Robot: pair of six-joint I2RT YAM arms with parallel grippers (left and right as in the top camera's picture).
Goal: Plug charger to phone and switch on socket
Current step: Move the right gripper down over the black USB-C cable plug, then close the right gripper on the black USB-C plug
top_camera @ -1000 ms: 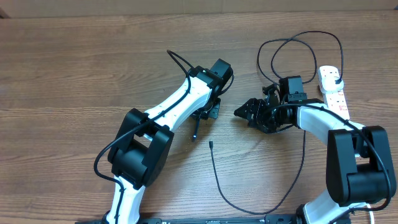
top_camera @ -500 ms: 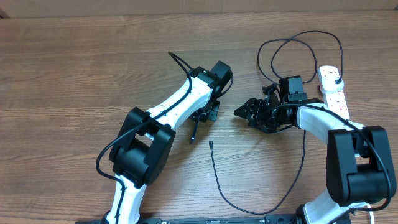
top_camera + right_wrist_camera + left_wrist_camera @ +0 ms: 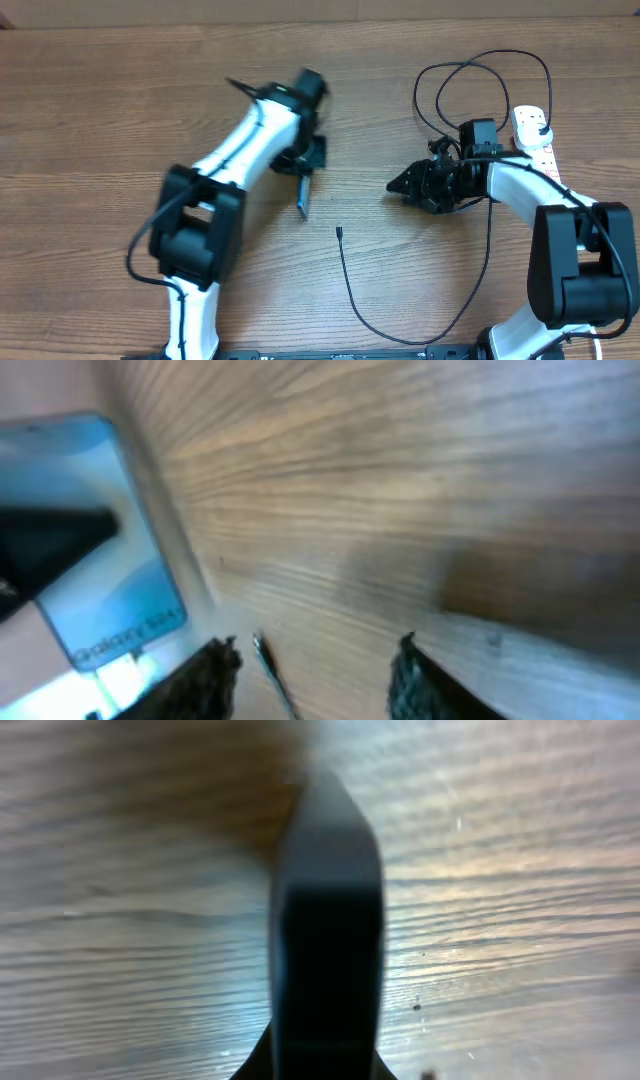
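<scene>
My left gripper (image 3: 306, 170) is shut on the phone (image 3: 303, 198), which it holds on edge over the table left of centre. The left wrist view shows the phone's (image 3: 325, 920) dark, blurred edge against the wood. The phone's (image 3: 100, 550) cyan screen is at the left of the right wrist view. My right gripper (image 3: 393, 186) (image 3: 312, 660) hovers open and empty right of centre, pointing left. The charger's connector tip (image 3: 340, 232) (image 3: 265, 655) lies on the wood below and between the grippers. Its black cable (image 3: 400, 338) loops round to the white socket (image 3: 538, 150) at the far right.
The charger cable makes loose loops (image 3: 480, 70) on the table behind my right arm, beside the socket. Bare wood table (image 3: 120, 120) stretches to the left and back.
My left arm has swung left and back, carrying the phone away from the centre. My right gripper has drawn back slightly to the right and its jaws have narrowed.
</scene>
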